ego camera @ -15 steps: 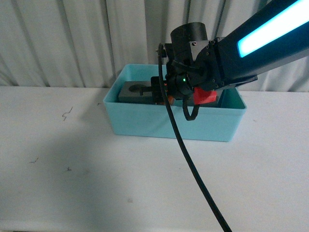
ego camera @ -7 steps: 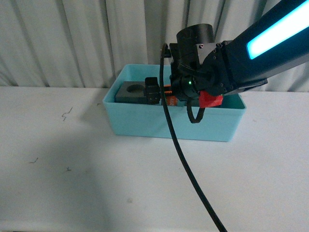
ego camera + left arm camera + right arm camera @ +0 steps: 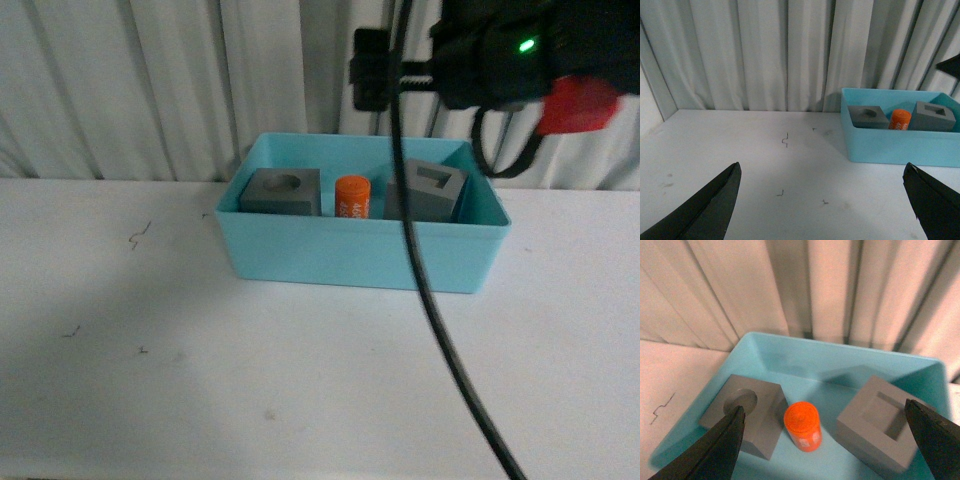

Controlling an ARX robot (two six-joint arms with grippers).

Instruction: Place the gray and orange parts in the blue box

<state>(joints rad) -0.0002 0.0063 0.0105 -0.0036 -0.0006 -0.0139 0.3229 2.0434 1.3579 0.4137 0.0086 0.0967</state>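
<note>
All 3 parts inside the blue box already: gray cube with round hole at one end, orange cylinder upright in the middle, gray cube with rectangular hole at the other end, none touching each other as far as the front view tells. Right gripper raised above the box with both fingers spread wide and nothing held; in the right wrist view, the orange cylinder directly below the gap between the fingertips, round-hole cube just inside one finger, rectangular-hole cube just inside the other. Left gripper also wide open and empty, hanging over bare white table, with the box well off toward 1 fingertip and beyond it. Step in hand, by judgement: release of the last part done, placement stage effectively complete, only withdrawal left. Next move likely calls for a lift of the right arm clear of the box rim, straight up and back, with care for the black cable draped across the box front, so no snag on the rim and no tipping of the upright cylinder. No fresh grasp needed, as far as these views tell; no gray or orange part visible on the table outside the box.
</note>
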